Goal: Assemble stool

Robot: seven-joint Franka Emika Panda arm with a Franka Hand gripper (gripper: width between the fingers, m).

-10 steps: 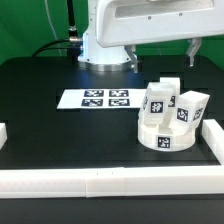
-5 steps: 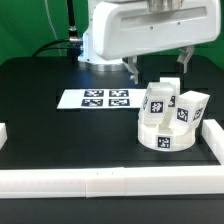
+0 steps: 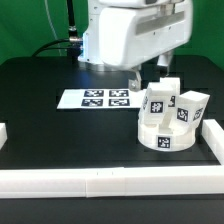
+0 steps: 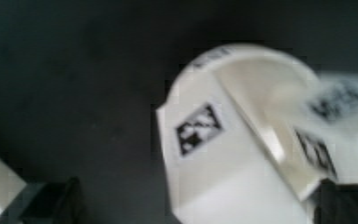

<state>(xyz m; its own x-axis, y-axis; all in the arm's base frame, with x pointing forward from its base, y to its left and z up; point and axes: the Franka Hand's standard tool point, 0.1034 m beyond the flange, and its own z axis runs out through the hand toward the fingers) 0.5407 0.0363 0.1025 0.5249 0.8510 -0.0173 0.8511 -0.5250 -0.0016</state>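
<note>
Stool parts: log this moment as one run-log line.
white plastic round disc seat: on table, legs standing on it | white blocky leg: upright, untouched | gripper: open, above the legs, holding nothing

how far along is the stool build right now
The legs already look set into the seat. The round seat lies flat on the table near the exterior view's right rail, and the white legs stand slanting outward, set into it. The gripper hangs above the parts with its jaws open and empty, so no part is in hand. Left: at most tightening a leg already set in the seat.
</note>
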